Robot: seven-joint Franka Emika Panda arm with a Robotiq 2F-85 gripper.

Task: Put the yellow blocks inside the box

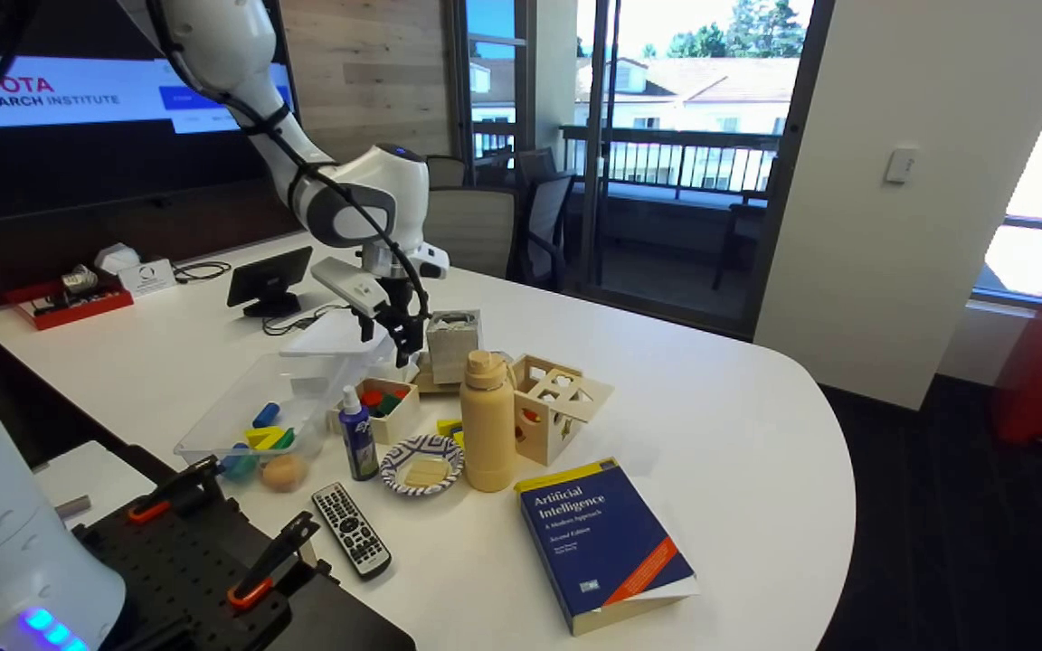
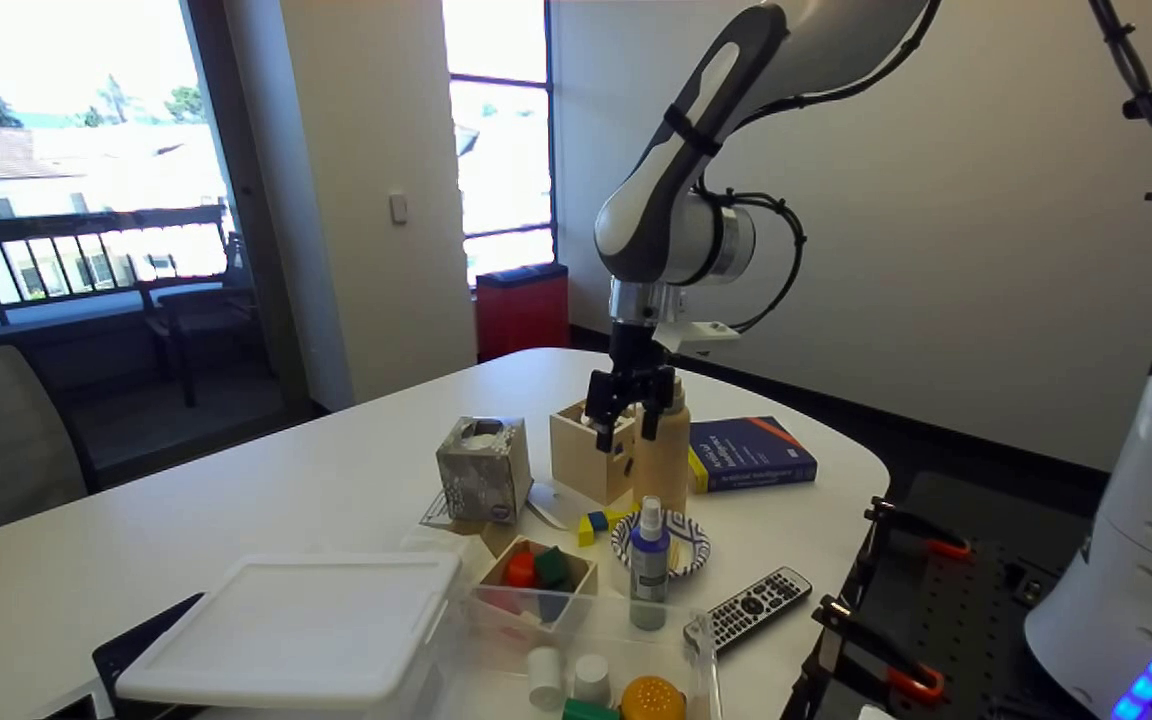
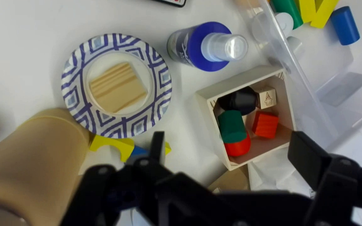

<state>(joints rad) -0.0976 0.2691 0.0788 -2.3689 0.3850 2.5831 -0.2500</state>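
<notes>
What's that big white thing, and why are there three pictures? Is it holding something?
It's a robot arm. At its tip is a black end effector, a bit like a hand. Its fingers are spread apart, so it holds nothing.

Two pictures come from cameras standing apart from the arm. The third comes from a camera on its wrist, looking down, so the fingers poke in at the bottom.

On the white table are a tan bottle, spray bottle, patterned dish, remote, book, small wooden box with colored blocks inside, box with cut-out holes and clear plastic bin. At least one yellow block lies near the tan bottle; more yellow pieces are in the bin.

The job is putting yellow blocks in a box. I can't tell which box.
</notes>
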